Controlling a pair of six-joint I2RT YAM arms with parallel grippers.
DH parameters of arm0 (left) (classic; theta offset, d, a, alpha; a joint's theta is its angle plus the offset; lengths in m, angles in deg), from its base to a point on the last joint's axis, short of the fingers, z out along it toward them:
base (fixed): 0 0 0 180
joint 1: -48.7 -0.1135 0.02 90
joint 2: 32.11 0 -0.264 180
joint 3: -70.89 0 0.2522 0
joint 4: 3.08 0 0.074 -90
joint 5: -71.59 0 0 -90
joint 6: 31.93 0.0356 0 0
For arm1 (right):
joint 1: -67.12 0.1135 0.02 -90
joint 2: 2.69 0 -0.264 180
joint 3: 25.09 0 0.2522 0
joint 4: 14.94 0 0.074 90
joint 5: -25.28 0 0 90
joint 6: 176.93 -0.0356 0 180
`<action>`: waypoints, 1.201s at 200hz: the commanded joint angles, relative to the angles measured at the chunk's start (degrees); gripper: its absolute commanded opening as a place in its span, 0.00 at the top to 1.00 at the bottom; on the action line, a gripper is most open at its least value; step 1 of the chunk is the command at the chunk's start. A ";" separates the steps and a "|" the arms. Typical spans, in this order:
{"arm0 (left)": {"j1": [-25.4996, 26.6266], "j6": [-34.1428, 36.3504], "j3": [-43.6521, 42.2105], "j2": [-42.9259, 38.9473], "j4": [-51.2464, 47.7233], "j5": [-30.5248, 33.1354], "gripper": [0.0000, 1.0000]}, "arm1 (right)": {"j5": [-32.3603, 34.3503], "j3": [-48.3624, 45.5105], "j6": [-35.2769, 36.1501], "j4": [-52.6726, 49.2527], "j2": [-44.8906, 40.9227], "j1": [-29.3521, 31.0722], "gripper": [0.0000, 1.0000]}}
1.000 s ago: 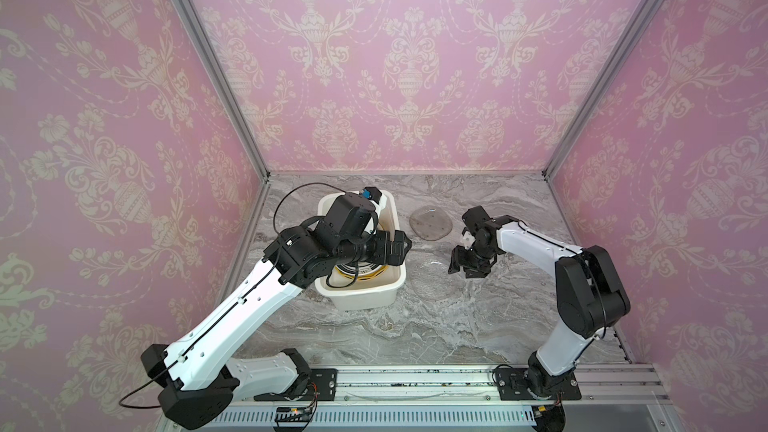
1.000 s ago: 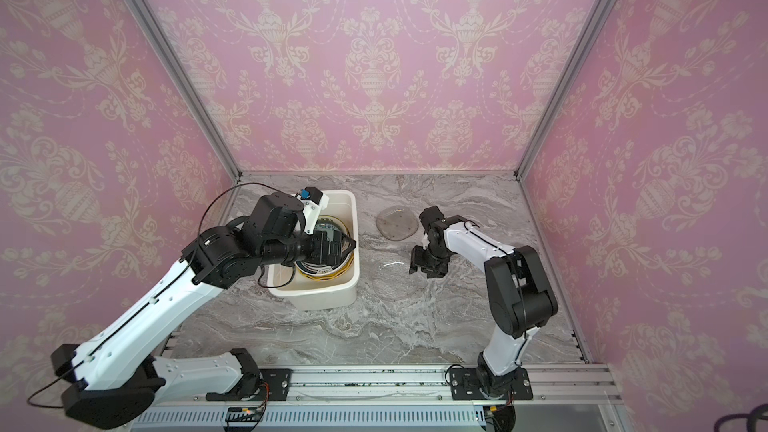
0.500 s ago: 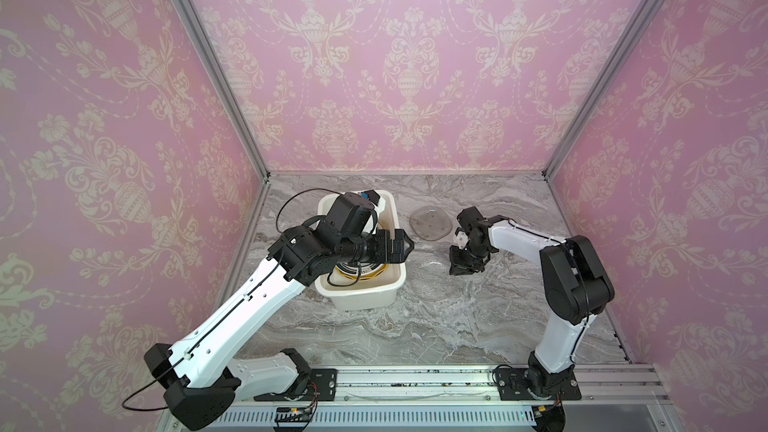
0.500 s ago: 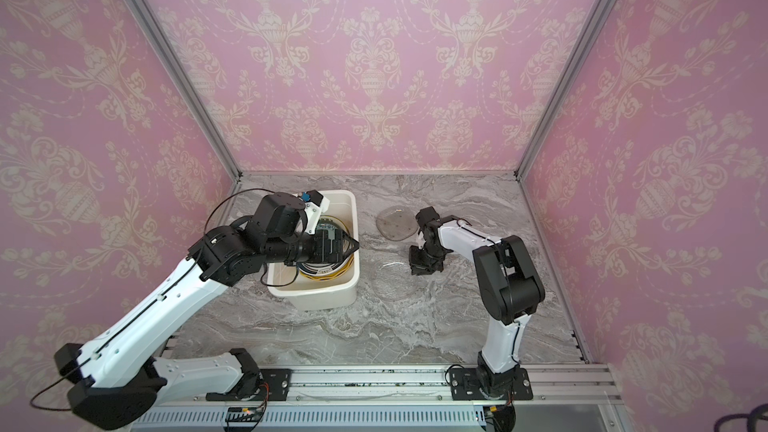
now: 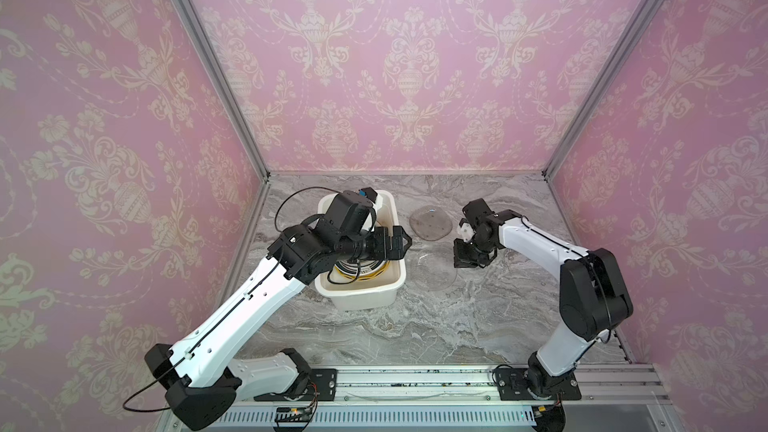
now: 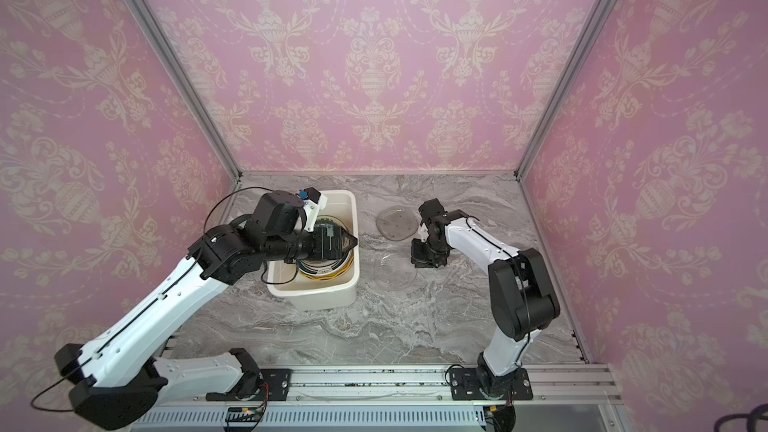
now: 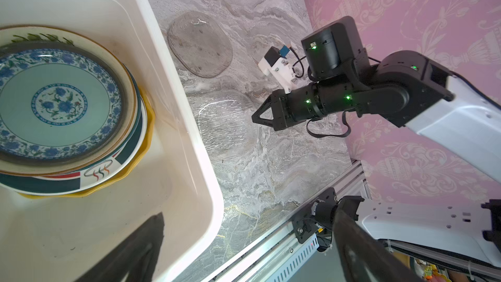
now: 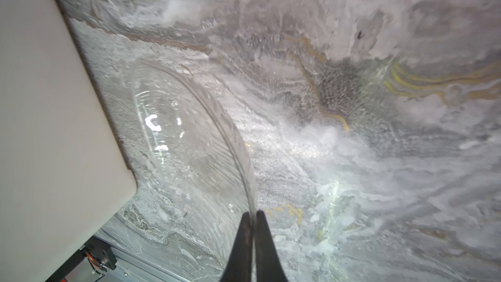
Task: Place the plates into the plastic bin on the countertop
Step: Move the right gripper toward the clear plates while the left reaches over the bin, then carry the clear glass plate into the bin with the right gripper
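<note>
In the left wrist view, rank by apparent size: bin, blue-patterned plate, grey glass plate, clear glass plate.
1. bin
2. blue-patterned plate, though it sits nearer the camera
3. grey glass plate and clear glass plate: about alike, not ranked

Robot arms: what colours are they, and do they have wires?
Both arms have white links and chunky black joints. The left arm trails a looping black cable; the right arm shows tiny green lights. The left gripper and right gripper are pointed and black.
</note>
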 commanded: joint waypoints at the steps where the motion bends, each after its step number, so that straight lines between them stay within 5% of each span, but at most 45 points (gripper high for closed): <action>1: -0.79 4.20 2.23 -3.10 -0.76 4.94 0.01 | 2.21 6.67 -1.61 -6.91 -5.38 -0.04 1.00; 68: -1.39 16.06 5.99 -9.31 -3.59 19.27 0.01 | 2.38 28.39 -6.57 -18.81 -7.74 1.62 1.00; 135: -1.39 24.36 4.06 -16.01 -6.43 34.76 0.01 | 4.93 53.08 -14.09 -23.92 3.30 14.45 1.00; 240: -1.39 27.05 2.76 -19.06 -7.16 37.20 0.01 | 7.67 68.29 -17.45 -21.17 24.55 24.21 1.00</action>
